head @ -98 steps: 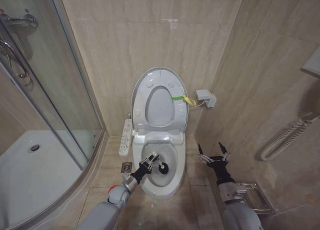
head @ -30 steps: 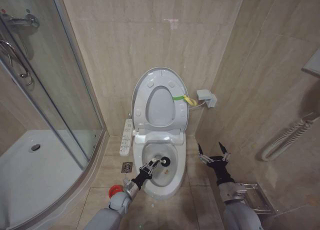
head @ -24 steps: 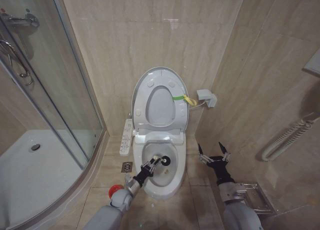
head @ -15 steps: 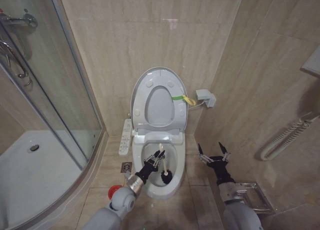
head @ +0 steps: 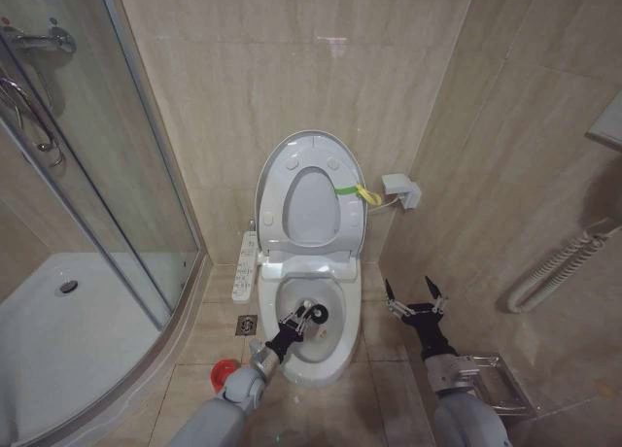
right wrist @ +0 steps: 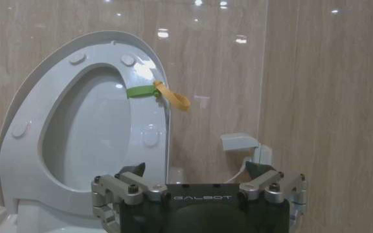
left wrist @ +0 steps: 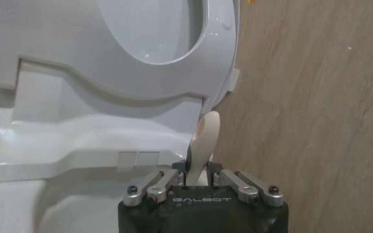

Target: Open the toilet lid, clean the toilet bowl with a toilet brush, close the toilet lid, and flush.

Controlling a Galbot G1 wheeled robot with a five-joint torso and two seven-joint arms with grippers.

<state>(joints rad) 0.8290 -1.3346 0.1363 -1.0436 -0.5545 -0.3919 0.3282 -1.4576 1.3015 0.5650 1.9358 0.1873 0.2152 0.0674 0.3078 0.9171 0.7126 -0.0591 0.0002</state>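
Note:
The toilet lid (head: 311,147) stands upright against the wall with the seat ring raised against it, also seen as the toilet lid (right wrist: 31,111) and the toilet lid (left wrist: 222,58). The toilet bowl (head: 336,354) is uncovered. My left gripper (head: 294,323) is over the bowl's left rim, shut on the pale handle (left wrist: 206,136) of the toilet brush; its dark head (head: 321,314) is down in the bowl. The brush's red holder (head: 223,370) sits on the floor, left of the toilet. My right gripper (head: 415,306) hangs open to the right of the toilet, holding nothing, and is seen as the right gripper (right wrist: 195,169).
A glass shower enclosure (head: 97,175) with a white tray (head: 58,340) is on the left. A white button panel (head: 244,265) and a floor drain (head: 246,324) lie left of the toilet. A wall box (head: 399,189), a white coiled cord (head: 554,267) and a metal rack (head: 496,379) are on the right.
The left gripper has swung the brush head from the front of the bowl back toward its middle, and the handle now lies lower. The right arm has not moved.

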